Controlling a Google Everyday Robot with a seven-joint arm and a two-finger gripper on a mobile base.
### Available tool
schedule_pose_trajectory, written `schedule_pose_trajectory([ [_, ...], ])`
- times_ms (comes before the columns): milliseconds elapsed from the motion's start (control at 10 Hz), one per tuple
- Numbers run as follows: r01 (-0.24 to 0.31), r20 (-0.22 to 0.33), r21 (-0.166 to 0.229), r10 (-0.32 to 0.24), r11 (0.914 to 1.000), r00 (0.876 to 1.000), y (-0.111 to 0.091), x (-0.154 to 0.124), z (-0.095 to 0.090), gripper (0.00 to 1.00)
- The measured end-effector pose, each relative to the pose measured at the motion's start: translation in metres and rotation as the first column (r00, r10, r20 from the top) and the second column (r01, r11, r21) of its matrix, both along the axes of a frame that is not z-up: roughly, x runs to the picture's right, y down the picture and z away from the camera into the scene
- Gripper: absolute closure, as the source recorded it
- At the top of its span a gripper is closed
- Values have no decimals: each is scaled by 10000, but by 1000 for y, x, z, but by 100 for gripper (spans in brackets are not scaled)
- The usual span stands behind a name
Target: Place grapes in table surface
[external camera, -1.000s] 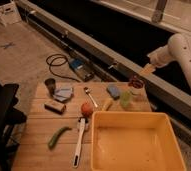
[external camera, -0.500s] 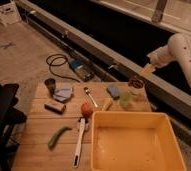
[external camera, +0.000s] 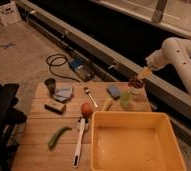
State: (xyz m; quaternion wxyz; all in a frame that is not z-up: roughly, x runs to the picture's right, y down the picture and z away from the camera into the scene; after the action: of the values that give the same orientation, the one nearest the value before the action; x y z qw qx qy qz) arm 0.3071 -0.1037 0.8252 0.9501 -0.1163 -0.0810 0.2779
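1. The gripper (external camera: 140, 75) is hanging over the far right corner of the table (external camera: 38, 121), at the end of the white arm (external camera: 176, 50) that is reaching in from the right.
2. The grapes (external camera: 135, 81) are sitting right at its tip, just above the white cup (external camera: 136, 93).
3. The gripper is not clamping the grapes, but whether it is standing open over them, I cannot tell.

1. Grey concrete floor (external camera: 24, 50) on the far left, with a white box (external camera: 6, 11) in the far corner.
2. Long rail (external camera: 96, 50) runs diagonally behind the wooden table (external camera: 39, 150), pretty dark beyond it.
3. Black chair (external camera: 1, 115) near left. Light's dim and warm.
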Motion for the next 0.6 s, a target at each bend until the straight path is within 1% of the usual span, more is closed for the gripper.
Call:
schedule_pose_trajectory([
  [300, -44, 357, -583, 65, 9983, 9993, 17, -9, 10, 24],
  [600, -31, 653, -1098, 104, 9940, 9978, 34, -14, 20, 24],
])
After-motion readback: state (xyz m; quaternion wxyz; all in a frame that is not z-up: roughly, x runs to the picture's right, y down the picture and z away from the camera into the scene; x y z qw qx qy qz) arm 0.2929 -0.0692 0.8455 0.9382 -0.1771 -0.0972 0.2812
